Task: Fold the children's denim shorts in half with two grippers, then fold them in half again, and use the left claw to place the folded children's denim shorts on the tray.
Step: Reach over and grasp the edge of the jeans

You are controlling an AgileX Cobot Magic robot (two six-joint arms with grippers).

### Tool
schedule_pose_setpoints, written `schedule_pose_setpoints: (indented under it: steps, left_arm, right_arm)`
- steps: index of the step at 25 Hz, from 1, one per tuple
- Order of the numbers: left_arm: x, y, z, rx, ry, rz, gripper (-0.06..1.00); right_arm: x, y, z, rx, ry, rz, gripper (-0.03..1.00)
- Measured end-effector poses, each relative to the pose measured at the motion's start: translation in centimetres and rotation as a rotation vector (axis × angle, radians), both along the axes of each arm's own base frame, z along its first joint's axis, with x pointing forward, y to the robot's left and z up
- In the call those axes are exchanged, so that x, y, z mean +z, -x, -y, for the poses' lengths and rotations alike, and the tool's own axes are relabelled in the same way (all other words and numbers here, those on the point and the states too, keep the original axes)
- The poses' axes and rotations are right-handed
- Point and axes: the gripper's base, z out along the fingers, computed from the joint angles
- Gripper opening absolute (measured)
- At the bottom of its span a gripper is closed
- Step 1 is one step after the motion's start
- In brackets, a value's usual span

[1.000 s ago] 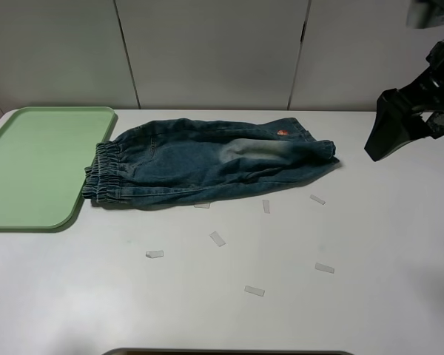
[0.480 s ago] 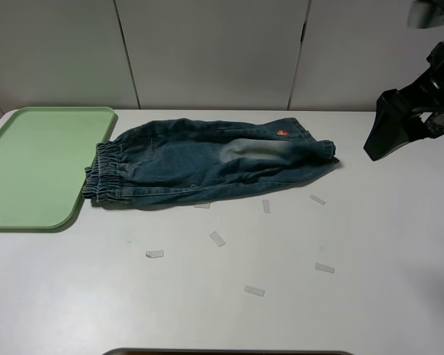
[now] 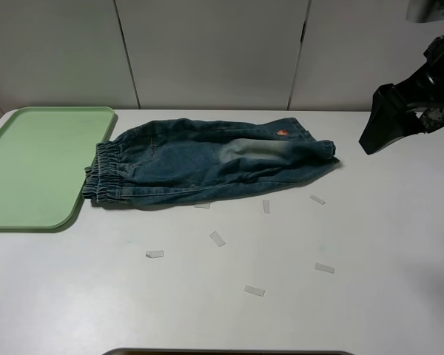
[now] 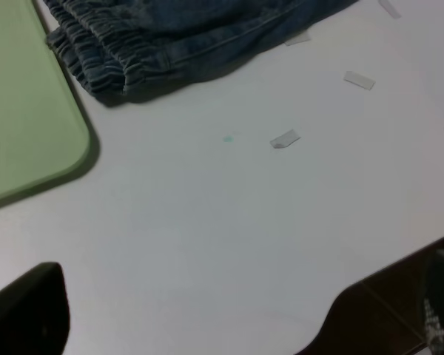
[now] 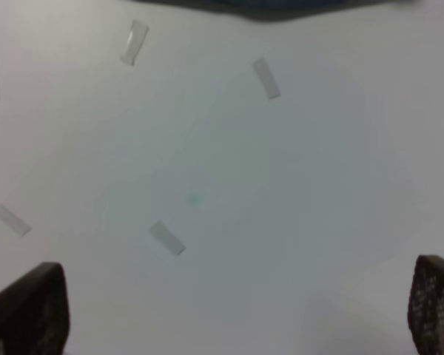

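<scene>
1. The denim shorts [image 3: 207,166] lie flat on the white table [image 3: 355,310], a little toward 12 o'clock from its middle in the high view. The gathered waistband [image 3: 103,174] points to 9 o'clock and the leg ends to 3 o'clock.
2. A small red-orange mark [image 3: 282,133] sits near the leg end, too small for any writing to be read. A pale worn patch [image 3: 255,150] lies just beside it.
3. At 9 o'clock the waistband lies right against the rim of the green tray [image 3: 29,170] — whether it overlaps the rim I cannot tell.
4. At 6 o'clock from the shorts, short strips of clear tape [image 3: 217,238] are scattered over the table. Beyond them the table runs bare toward its near edge.
5. The right gripper [image 3: 388,122] hangs at 3 o'clock, well apart from the leg ends. Its wrist view shows the fingertips [image 5: 26,310] spread wide over bare table with nothing between them.
6. The left gripper [image 4: 229,314] is outside the high view. Its wrist view shows two dark fingers [image 4: 26,314] — jaws wide, holding nothing, near the table's edge.
</scene>
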Motion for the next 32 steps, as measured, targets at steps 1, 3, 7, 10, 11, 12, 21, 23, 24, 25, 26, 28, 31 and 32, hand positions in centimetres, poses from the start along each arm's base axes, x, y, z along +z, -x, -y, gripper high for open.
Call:
schedule_pose_setpoints:
  steps: [1, 3, 7, 10, 11, 12, 21, 23, 24, 25, 26, 28, 31, 32]
  left_arm:
    - [0.0, 0.0, 0.0, 0.0, 0.0, 0.001, 0.93]
    - [0.0, 0.0, 0.0, 0.0, 0.001, 0.003, 0.93]
    - [0.0, 0.0, 0.0, 0.001, 0.0, 0.003, 0.93]
    - [0.0, 0.0, 0.0, 0.002, 0.0, 0.003, 0.93]
    - [0.0, 0.0, 0.0, 0.006, 0.0, 0.003, 0.93]
    - [0.0, 0.0, 0.0, 0.014, 0.0, 0.003, 0.93]
    - [0.0, -0.1, -0.1, 0.345, 0.0, 0.003, 0.93]
    - [0.0, -0.1, -0.1, 0.381, 0.0, 0.003, 0.93]
    - [0.0, -0.1, -0.1, 0.416, 0.0, 0.003, 0.93]
    - [0.0, -0.1, -0.1, 0.441, 0.0, 0.003, 0.93]
    - [0.0, -0.1, -0.1, 0.441, 0.0, 0.003, 0.93]
    - [0.0, -0.1, -0.2, 0.481, -0.001, 0.003, 0.93]
    - [0.0, -0.1, -0.2, 0.487, 0.0, 0.004, 0.93]
    - [0.0, -0.1, -0.2, 0.487, 0.0, 0.004, 0.93]
  right_arm:
    - [0.0, 0.0, 0.0, -0.001, -0.002, 0.006, 0.69]
    - [0.0, -0.1, 0.0, -0.001, -0.003, 0.011, 0.69]
    - [0.1, -0.3, -0.1, -0.003, -0.011, 0.029, 0.69]
    - [0.2, -0.4, -0.1, -0.005, -0.015, 0.043, 0.69]
    - [0.2, -0.5, -0.1, -0.007, -0.019, 0.058, 0.69]
    - [0.2, -0.6, -0.2, -0.01, -0.021, 0.062, 0.69]
    - [-2.5, -3.7, -0.3, -0.089, 0.012, 0.063, 0.69]
    - [-3.0, -4.2, -0.3, -0.099, 0.017, 0.053, 0.69]
    - [-3.5, -5.0, -0.3, -0.108, 0.024, 0.041, 0.69]
    - [-3.9, -5.9, -0.1, -0.119, 0.029, 0.033, 0.69]
    - [-4.0, -6.7, 0.0, -0.13, 0.032, 0.035, 0.69]
    - [-4.8, -8.7, 0.3, -0.142, 0.04, 0.027, 0.69]
    - [-5.4, -12.5, 0.9, -0.137, 0.053, 0.054, 0.69]
    - [-6.0, -13.3, 1.0, -0.127, 0.063, 0.049, 0.69]
